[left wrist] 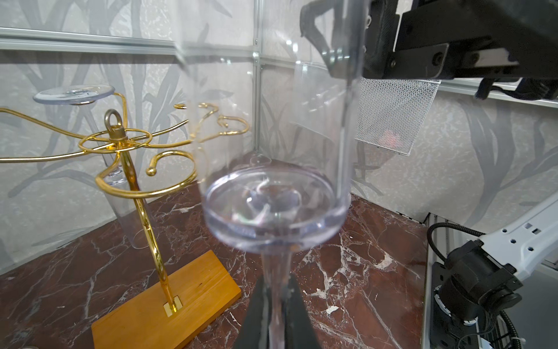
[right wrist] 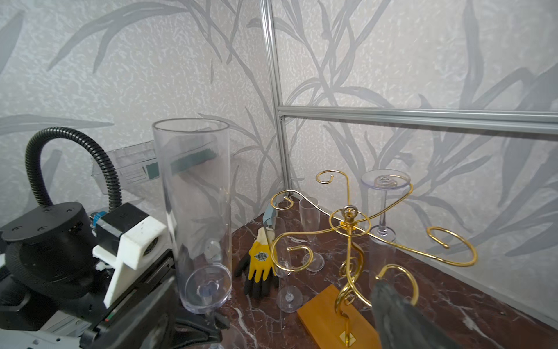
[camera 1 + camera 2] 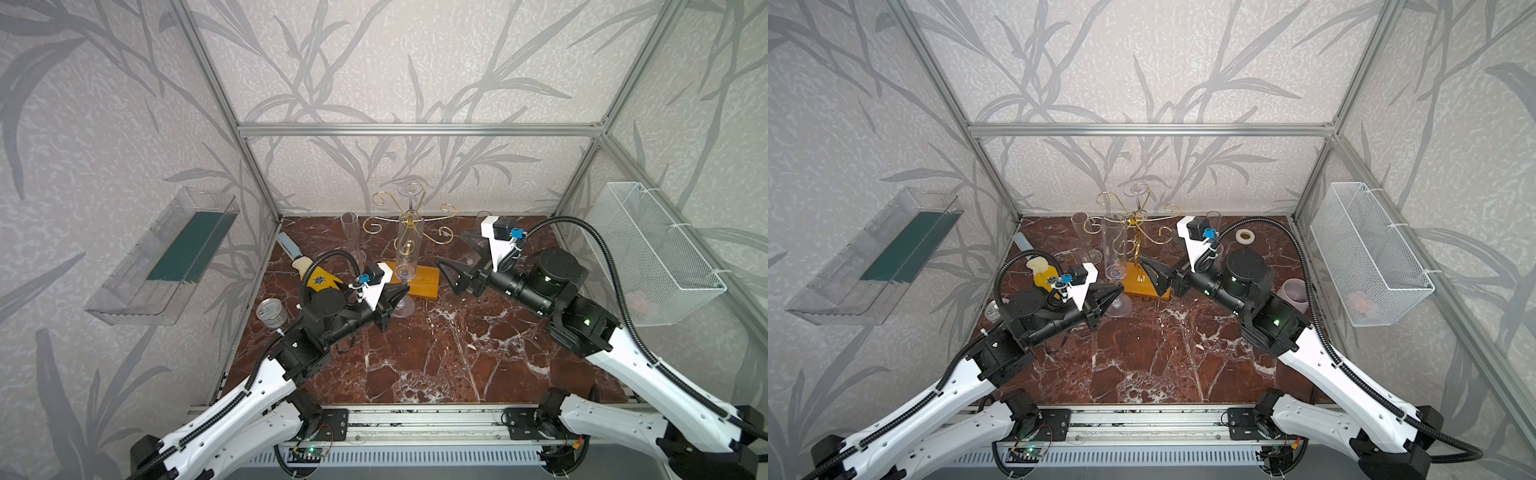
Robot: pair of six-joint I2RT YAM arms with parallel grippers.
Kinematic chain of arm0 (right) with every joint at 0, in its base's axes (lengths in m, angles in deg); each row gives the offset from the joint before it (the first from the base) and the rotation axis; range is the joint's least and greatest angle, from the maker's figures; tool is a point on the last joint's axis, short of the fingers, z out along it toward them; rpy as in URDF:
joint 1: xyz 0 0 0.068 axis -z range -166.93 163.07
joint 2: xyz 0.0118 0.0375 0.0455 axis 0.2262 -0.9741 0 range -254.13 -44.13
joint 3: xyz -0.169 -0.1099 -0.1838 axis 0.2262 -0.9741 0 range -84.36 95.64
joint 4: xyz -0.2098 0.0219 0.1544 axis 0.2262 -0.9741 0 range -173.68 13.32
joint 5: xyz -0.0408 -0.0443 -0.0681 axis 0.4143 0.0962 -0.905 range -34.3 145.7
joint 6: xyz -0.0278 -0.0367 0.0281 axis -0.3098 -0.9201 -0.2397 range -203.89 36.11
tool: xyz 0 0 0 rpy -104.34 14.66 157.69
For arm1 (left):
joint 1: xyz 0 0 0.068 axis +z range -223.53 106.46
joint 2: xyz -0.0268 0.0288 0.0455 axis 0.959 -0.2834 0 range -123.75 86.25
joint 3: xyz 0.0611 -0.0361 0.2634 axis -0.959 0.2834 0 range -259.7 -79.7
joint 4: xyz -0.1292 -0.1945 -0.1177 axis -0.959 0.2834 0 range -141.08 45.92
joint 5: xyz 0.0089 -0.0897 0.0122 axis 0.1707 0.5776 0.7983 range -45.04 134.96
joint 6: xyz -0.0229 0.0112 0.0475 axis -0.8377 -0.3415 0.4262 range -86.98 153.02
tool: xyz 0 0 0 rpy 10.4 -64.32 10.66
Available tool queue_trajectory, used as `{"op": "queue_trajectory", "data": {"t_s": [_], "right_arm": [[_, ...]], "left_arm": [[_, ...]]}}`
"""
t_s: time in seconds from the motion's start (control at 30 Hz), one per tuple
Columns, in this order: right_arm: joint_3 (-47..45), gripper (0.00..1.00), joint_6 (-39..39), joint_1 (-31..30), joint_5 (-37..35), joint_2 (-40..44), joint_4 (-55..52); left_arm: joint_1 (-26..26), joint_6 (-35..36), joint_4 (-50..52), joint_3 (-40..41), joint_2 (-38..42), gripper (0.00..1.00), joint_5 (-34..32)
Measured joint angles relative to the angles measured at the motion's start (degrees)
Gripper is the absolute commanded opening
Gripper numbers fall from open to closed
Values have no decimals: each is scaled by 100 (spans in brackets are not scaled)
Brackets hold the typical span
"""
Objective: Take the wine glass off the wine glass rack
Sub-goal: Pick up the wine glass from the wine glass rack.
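Holding: your left tool (image 3: 400, 292) pinches the clear tall cylindrical wine glass (image 3: 409, 245) by its stem.
Glass: upright, beside the gold wire wine glass rack (image 1: 196, 284).
Idle: your right tool (image 3: 450, 248) gapes wide, empty.

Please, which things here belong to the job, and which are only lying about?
Belong to the job:
- wine glass, held by its stem in the left gripper
- wine glass rack

Lying about:
- yellow glove
- metal tin
- tape roll
- mesh basket
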Motion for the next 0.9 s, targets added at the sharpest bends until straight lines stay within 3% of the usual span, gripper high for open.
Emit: {"op": "queue_trajectory", "data": {"t_s": [0.33, 0.9], "right_arm": [[-4, 87, 669, 15, 778, -446, 472], [-7, 52, 785, 15, 927, -501, 734]], "left_arm": [[-553, 72, -391, 85, -420, 0, -400], [-1032, 160, -584, 122, -678, 0, -706]]}}
